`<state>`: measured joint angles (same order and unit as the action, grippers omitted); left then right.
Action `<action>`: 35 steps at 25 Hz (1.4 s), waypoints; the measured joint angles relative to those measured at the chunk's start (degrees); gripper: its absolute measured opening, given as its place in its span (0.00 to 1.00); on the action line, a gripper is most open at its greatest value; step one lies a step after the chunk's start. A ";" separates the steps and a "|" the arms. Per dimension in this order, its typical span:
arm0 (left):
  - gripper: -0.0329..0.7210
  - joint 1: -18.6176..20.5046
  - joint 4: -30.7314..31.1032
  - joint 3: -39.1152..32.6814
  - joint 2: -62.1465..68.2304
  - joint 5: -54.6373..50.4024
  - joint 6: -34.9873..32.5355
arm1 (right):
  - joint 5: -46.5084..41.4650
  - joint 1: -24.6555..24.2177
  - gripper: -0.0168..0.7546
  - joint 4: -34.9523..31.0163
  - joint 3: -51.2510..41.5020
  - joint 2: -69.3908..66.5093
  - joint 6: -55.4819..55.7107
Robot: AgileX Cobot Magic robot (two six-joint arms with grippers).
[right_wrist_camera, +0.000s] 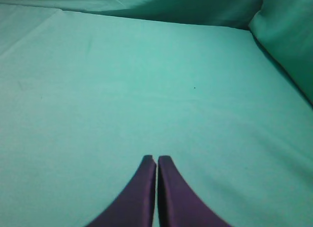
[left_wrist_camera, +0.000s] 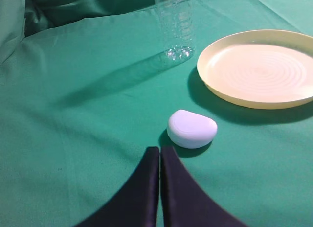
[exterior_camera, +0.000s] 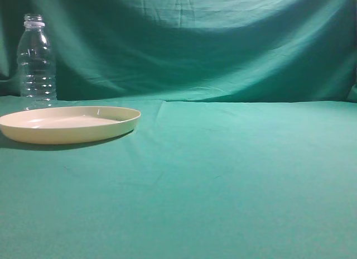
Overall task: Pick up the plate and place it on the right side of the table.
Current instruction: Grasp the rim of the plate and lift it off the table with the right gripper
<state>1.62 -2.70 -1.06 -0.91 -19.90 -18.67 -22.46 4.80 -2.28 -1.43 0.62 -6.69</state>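
Exterior view: plate point(exterior_camera: 70, 124) lying flat on the left part of the counter point(exterior_camera: 234, 175), cream-yellow, low-rimmed, empty; clear bottle point(exterior_camera: 37, 62) upright just behind its left end, uncapped or cap too pale to tell; right half of the teal cloth bare and wrinkled, green backdrop point(exterior_camera: 223, 41) hanging behind; no arm visible from this angle. Left wrist view: left claw point(left_wrist_camera: 160, 156) low over the cloth, dark fingers pressed together with only a hairline seam, gripping nothing; small pale rounded object point(left_wrist_camera: 191, 128), soap-like or lid-like, kind unclear, just ahead of the fingertips, between claw and plate point(left_wrist_camera: 259, 68); plate farther off to the right, apart from that object; bottle point(left_wrist_camera: 176, 26) base to the left of the plate, casting a long shadow leftward. Right wrist view: right claw point(right_wrist_camera: 156, 163) likewise closed tight on nothing, above plain cloth point(right_wrist_camera: 146, 80), folded backdrop fabric at the upper right corner
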 joint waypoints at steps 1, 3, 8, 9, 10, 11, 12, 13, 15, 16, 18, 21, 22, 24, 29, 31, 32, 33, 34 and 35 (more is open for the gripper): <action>0.04 0.00 0.00 0.00 0.00 0.00 0.00 | 0.00 0.00 0.02 0.00 0.00 0.00 0.00; 0.04 0.00 0.00 0.00 0.00 0.00 0.00 | 0.00 0.00 0.02 0.00 0.00 0.00 0.00; 0.04 0.00 0.00 0.00 0.00 0.00 0.00 | 0.00 0.00 0.02 0.00 0.00 0.00 0.00; 0.04 0.00 0.00 0.00 0.00 0.00 0.00 | 0.00 0.00 0.02 0.00 0.00 0.00 0.00; 0.04 0.00 0.00 0.00 0.00 0.00 0.00 | 0.00 0.00 0.02 0.00 0.00 0.00 0.00; 0.04 0.00 0.00 0.00 0.00 0.00 0.00 | 0.00 0.00 0.02 0.00 0.00 0.00 0.00; 0.04 0.00 0.00 0.00 0.00 0.00 0.00 | 0.00 0.00 0.02 0.00 0.00 0.00 0.00; 0.04 0.00 0.00 0.00 0.00 0.00 0.00 | 0.00 0.00 0.02 0.00 0.00 0.00 0.00; 0.04 0.00 0.00 0.00 0.00 0.00 0.00 | 0.00 0.00 0.02 0.00 0.00 0.00 0.00; 0.04 0.00 0.00 0.00 0.00 0.00 0.00 | 0.00 0.00 0.02 0.00 0.00 0.00 0.00; 0.04 0.00 0.00 0.00 0.00 0.00 0.00 | 0.00 0.00 0.02 0.00 0.00 0.00 0.00; 0.04 0.00 0.00 0.00 0.00 0.00 0.00 | 1.01 0.00 0.02 0.37 -0.13 0.00 -1.29; 0.04 0.00 0.00 0.00 0.00 0.00 0.00 | 2.78 0.00 0.02 0.37 -0.25 0.00 -1.58; 0.04 0.00 0.00 0.00 0.00 0.00 0.00 | 9.23 0.00 0.02 -1.65 -0.25 0.00 -1.81; 0.04 0.00 0.00 0.00 0.00 0.00 0.00 | 30.16 0.00 0.02 -7.19 -0.25 0.00 -1.19; 0.04 0.00 0.00 0.00 0.00 0.00 0.00 | 35.85 0.00 0.02 -7.43 -0.25 0.00 1.03; 0.04 0.00 0.00 0.00 0.00 0.00 0.00 | 37.43 0.00 0.02 -7.56 -0.25 0.00 1.83; 0.04 0.00 0.00 0.00 0.00 0.00 0.00 | 37.44 0.00 0.02 -7.56 -0.10 0.00 2.49; 0.04 0.00 0.00 0.00 0.00 0.00 0.00 | 35.21 0.00 0.02 -7.56 1.08 0.00 2.78; 0.04 0.00 0.00 0.00 0.00 0.00 0.00 | 32.66 0.00 0.02 -7.56 2.67 0.00 2.78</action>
<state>1.62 -2.70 -1.06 -0.91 -19.90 -18.67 10.20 4.80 -9.83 1.24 0.62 -3.91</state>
